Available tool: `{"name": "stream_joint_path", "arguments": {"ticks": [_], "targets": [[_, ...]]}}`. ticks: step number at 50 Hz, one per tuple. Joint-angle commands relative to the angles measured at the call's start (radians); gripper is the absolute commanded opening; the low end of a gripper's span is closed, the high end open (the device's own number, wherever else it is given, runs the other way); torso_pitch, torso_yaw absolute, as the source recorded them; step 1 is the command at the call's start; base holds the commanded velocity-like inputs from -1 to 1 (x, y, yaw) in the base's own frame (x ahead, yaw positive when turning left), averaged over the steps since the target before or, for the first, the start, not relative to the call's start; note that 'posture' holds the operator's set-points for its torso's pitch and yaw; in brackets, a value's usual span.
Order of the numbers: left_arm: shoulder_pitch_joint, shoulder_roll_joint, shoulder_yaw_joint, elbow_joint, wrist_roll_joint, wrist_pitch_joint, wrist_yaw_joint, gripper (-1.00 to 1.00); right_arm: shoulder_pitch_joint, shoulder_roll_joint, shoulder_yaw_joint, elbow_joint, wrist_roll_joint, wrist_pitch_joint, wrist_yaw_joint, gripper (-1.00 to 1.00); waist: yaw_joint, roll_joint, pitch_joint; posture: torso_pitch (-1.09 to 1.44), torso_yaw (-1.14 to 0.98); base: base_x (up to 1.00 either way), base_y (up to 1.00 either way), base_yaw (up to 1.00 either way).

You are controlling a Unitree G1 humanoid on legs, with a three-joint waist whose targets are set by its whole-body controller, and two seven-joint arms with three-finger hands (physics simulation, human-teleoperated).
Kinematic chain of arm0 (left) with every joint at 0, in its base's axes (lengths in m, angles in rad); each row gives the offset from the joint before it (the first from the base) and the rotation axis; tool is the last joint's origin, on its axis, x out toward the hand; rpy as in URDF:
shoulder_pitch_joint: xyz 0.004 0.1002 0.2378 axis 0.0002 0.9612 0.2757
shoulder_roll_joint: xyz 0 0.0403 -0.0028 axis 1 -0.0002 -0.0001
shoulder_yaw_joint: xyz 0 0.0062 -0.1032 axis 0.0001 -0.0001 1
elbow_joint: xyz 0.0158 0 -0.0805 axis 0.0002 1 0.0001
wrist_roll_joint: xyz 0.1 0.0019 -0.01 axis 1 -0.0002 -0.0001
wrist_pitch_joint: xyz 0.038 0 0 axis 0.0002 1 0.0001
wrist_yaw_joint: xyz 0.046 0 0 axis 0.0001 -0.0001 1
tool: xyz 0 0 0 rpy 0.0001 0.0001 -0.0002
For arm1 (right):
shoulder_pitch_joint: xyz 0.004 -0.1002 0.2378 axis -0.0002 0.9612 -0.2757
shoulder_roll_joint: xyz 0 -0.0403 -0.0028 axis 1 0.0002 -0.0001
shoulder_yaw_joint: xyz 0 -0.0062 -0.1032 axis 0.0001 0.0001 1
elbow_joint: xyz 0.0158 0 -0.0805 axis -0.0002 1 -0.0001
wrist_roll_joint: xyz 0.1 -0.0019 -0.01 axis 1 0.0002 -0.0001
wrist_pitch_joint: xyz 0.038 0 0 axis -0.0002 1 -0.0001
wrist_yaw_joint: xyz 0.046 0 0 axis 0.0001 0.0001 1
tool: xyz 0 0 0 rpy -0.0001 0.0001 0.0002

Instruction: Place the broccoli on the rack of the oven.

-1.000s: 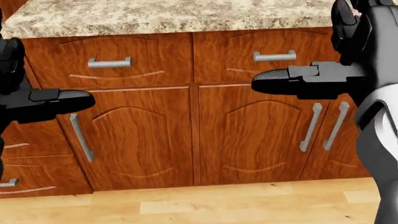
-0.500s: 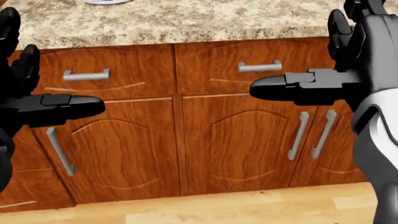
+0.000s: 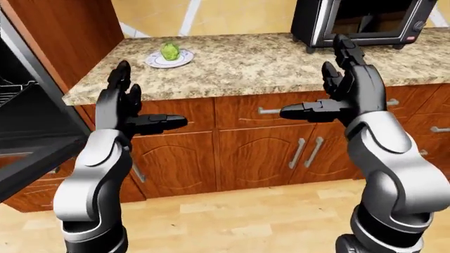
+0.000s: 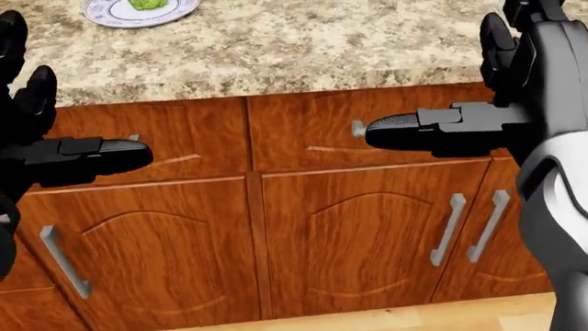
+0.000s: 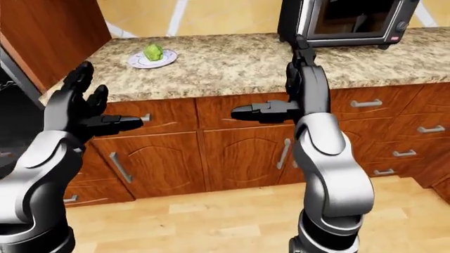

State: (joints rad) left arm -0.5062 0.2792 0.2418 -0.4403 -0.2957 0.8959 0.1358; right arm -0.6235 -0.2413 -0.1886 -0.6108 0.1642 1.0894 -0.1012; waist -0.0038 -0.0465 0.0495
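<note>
We see the green broccoli floret [image 3: 169, 50] sitting on a small round white plate [image 3: 182, 60], toward the left of the speckled granite desk [image 3: 267, 63] in the left-eye view. Our black three-finger left hand [image 3: 130, 108] and right hand [image 3: 337, 95] are both raised near the desk's edge, fingers spread open and holding nothing, well apart from the broccoli. A black microwave [image 3: 362, 21] stands at the desk's upper right. At the far left, a dark open oven [image 3: 28, 126] shows part of its wire rack [image 3: 10, 90].
</note>
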Motion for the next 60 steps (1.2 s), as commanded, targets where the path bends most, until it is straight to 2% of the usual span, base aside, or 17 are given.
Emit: {"name": "stream_joint_path", "arguments": {"ticks": [1,8,11,14,19,21,22,26,30,33,35,36,38,49,50,56,60], "targets": [[-0.033,0.021,0.026,-0.041,0.004,-0.027,0.006,1.0,-0.041,-0.005,0.006,-0.032,0.001,-0.029,0.003,1.0,0.005,-0.004,-0.029,0.0,0.0,0.3,0.05,0.0],[-0.032,0.023,0.026,-0.035,0.005,-0.033,0.002,1.0,-0.045,-0.005,0.008,-0.037,-0.003,-0.022,0.003,1.0,-0.01,0.071,-0.017,0.0,0.0,0.29,0.05,0.0],[-0.034,0.023,0.025,-0.03,0.006,-0.036,0.002,1.0,-0.043,-0.005,0.011,-0.028,-0.006,-0.031,0.006,1.0,-0.018,0.137,-0.055,0.0,0.0,0.25,0.08,0.0],[-0.034,0.022,0.026,-0.039,0.004,-0.027,0.005,1.0,-0.042,-0.006,0.013,-0.037,-0.01,-0.025,0.01,1.0,0.0,0.123,-0.029,0.0,0.0,0.22,0.18,0.0],[-0.029,0.022,0.025,-0.043,0.006,-0.028,0.005,1.0,-0.043,-0.005,0.009,-0.044,-0.014,-0.017,0.012,1.0,0.017,0.04,-0.013,0.0,0.0,0.2,0.33,0.0],[-0.03,0.022,0.025,-0.042,0.006,-0.027,0.005,1.0,-0.043,-0.005,0.01,-0.042,-0.015,-0.019,0.014,1.0,0.018,-0.018,-0.029,0.0,0.0,0.18,0.36,0.0],[-0.03,0.022,0.025,-0.041,0.008,-0.028,0.006,1.0,-0.041,-0.004,0.012,-0.04,-0.017,-0.022,0.014,1.0,0.004,0.005,-0.03,0.0,0.0,0.19,0.37,0.0],[-0.033,0.023,0.026,-0.032,0.008,-0.032,0.005,1.0,-0.048,-0.003,0.012,-0.045,-0.018,-0.013,0.016,1.0,0.0,-0.006,-0.047,0.0,0.0,0.17,0.37,0.0],[-0.033,0.023,0.026,-0.031,0.008,-0.037,0.005,1.0,-0.046,-0.003,0.011,-0.041,-0.02,-0.02,0.018,1.0,-0.005,0.023,-0.034,0.0,0.0,0.16,0.4,0.0],[-0.034,0.023,0.028,-0.04,0.005,-0.031,0.008,1.0,-0.05,-0.003,0.008,-0.049,-0.018,-0.008,0.018,1.0,-0.011,0.071,-0.033,0.0,0.0,0.16,0.41,0.0],[-0.036,0.024,0.03,-0.043,0.002,-0.026,0.009,1.0,-0.048,-0.003,0.008,-0.047,-0.018,-0.012,0.018,1.0,-0.014,0.137,-0.053,0.0,0.0,0.16,0.41,0.0],[-0.037,0.024,0.03,-0.047,0.0,-0.021,0.01,1.0,-0.046,-0.003,0.008,-0.043,-0.018,-0.017,0.019,1.0,-0.019,0.139,-0.067,0.0,0.0,0.16,0.41,0.0],[-0.036,0.024,0.027,-0.045,0.001,-0.023,0.011,1.0,-0.046,-0.003,0.008,-0.042,-0.017,-0.017,0.02,1.0,-0.007,0.131,-0.028,0.0,0.0,0.16,0.41,0.0],[-0.038,0.023,0.023,-0.03,0.004,-0.035,0.009,1.0,-0.049,-0.003,0.009,-0.039,-0.016,-0.017,0.018,1.0,0.012,-0.007,-0.034,0.0,0.0,0.16,0.41,0.0],[-0.039,0.024,0.021,-0.03,0.007,-0.037,0.009,1.0,-0.048,-0.002,0.009,-0.037,-0.016,-0.02,0.018,1.0,0.004,0.017,-0.034,0.0,0.0,0.16,0.41,0.0],[-0.039,0.023,0.022,-0.039,0.008,-0.031,0.009,1.0,-0.05,-0.003,0.006,-0.042,-0.014,-0.015,0.018,1.0,-0.003,0.011,-0.041,0.0,0.0,0.16,0.41,0.0],[-0.036,0.022,0.021,-0.036,0.01,-0.037,0.006,1.0,-0.042,-0.004,0.004,-0.033,-0.014,-0.029,0.019,1.0,-0.013,0.079,-0.028,0.0,0.0,0.16,0.39,0.0]]}}
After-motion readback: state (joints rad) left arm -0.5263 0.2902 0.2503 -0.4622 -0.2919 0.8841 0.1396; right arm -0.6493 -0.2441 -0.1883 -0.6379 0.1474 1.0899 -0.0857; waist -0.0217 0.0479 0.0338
